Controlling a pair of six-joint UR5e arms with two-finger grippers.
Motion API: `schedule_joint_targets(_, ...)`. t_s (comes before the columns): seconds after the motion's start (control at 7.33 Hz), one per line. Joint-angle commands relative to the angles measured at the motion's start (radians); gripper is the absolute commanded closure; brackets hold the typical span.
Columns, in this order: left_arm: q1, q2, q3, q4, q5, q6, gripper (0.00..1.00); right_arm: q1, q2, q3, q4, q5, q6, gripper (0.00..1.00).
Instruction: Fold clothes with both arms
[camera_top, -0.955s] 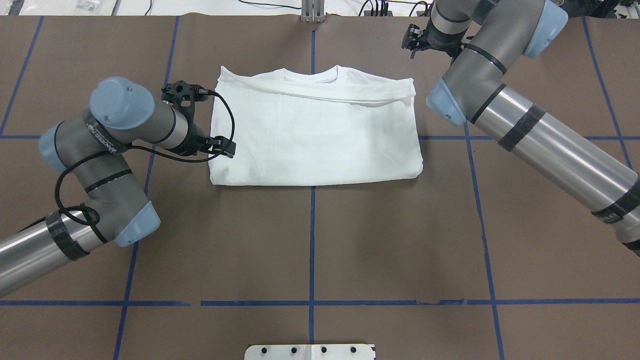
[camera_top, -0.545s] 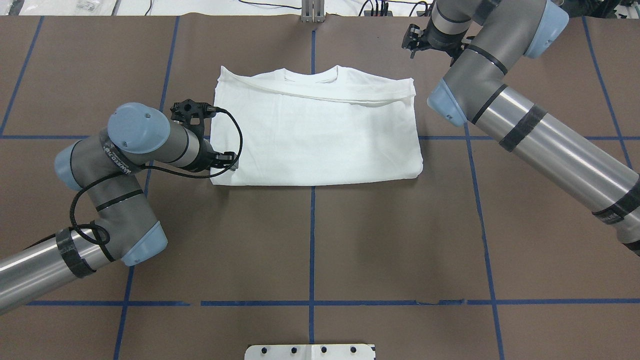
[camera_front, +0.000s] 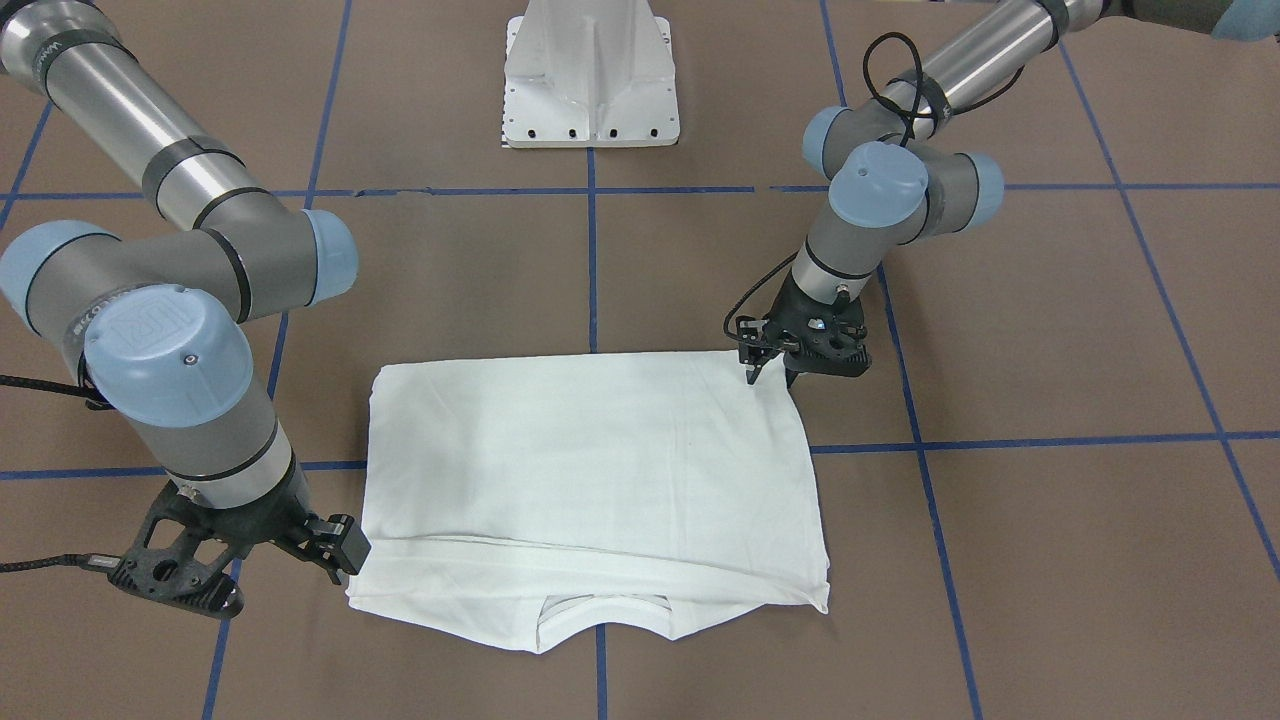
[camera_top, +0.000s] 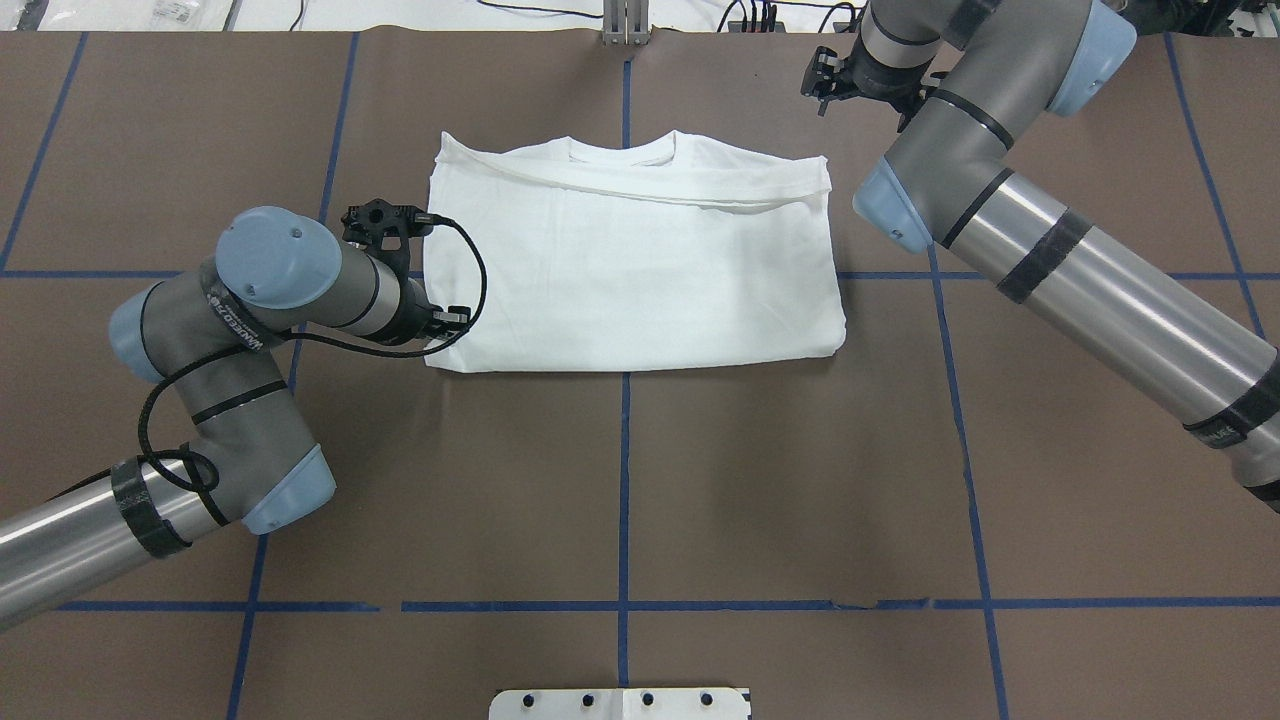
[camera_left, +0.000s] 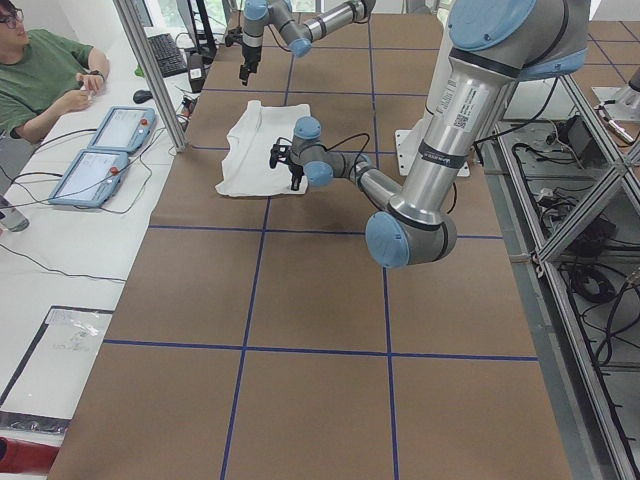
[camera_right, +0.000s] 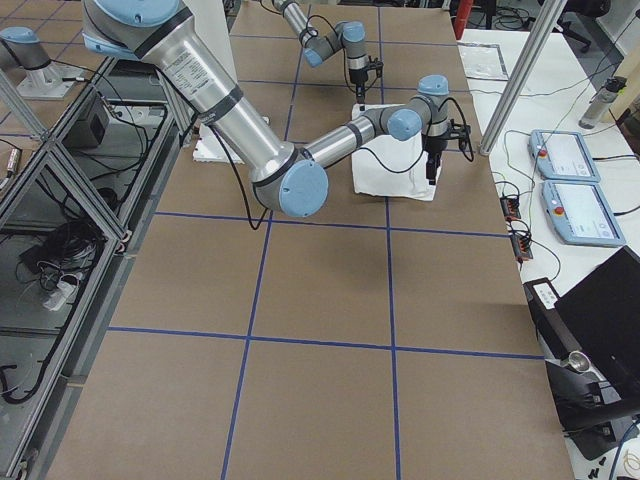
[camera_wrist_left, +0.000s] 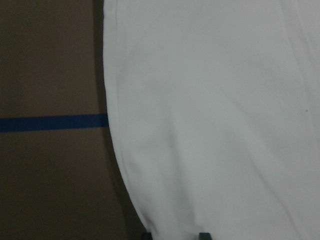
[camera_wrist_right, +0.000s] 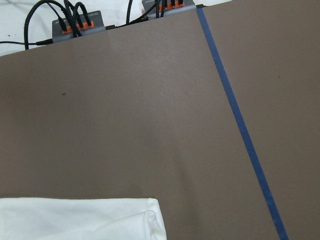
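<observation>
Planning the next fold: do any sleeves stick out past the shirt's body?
No, the overhead view shows the T-shirt as a compact rectangle with no sleeve beyond its edges.

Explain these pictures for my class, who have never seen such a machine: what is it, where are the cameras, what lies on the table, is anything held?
The machine is a left arm and a right arm, each jointed and ending in a two-finger pincer. Two pictures look down on the table, one from behind the machine, one facing it; two look along it from its ends; two come from cameras on the wrists. On the brown table lies one white shirt, folded into a rectangle, collar at the edge far from the machine. The left pincer is closing at a corner near the machine, straddling the cloth's edge, seemingly not gripped. The right pincer is beside a collar-end corner; whether it is open I cannot tell. Nothing is lifted.
</observation>
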Motion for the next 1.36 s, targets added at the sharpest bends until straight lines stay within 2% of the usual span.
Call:
schedule_joint_targets(0.0,-0.011,0.06,-0.065,0.008,-0.005,0.051,1.0,-0.002,0.0,0.001,0.0,-0.001,0.001,0.0)
schedule_joint_targets(0.14,-0.062,0.099,-0.076,0.009,-0.004,0.17,1.0,-0.002,0.0,0.001,0.0,-0.001,0.001,0.0)
schedule_joint_targets(0.41,-0.221,0.096,-0.016,0.055,-0.004,0.411,1.0,-0.005,0.0,0.004,0.002,-0.001,0.003,0.0)
schedule_joint_targets(0.55,-0.27,0.056,0.049,0.06,-0.004,0.451,1.0,-0.008,-0.001,0.004,0.012,-0.001,0.003,0.0)
schedule_joint_targets(0.82,-0.303,-0.095,0.268,0.043,0.002,0.464,1.0,-0.04,-0.003,0.004,0.075,-0.002,0.026,0.0)
schedule_joint_targets(0.95,-0.324,-0.169,0.358,0.042,0.004,0.519,1.0,-0.075,0.005,0.004,0.078,-0.007,0.096,0.0)
schedule_joint_targets(1.09,-0.35,-0.2,0.425,0.013,0.002,0.584,1.0,-0.109,0.024,0.005,0.078,-0.013,0.156,0.0)
schedule_joint_targets(1.23,-0.381,-0.202,0.449,-0.024,-0.002,0.661,0.62,-0.15,0.038,0.005,0.092,-0.028,0.202,0.0)
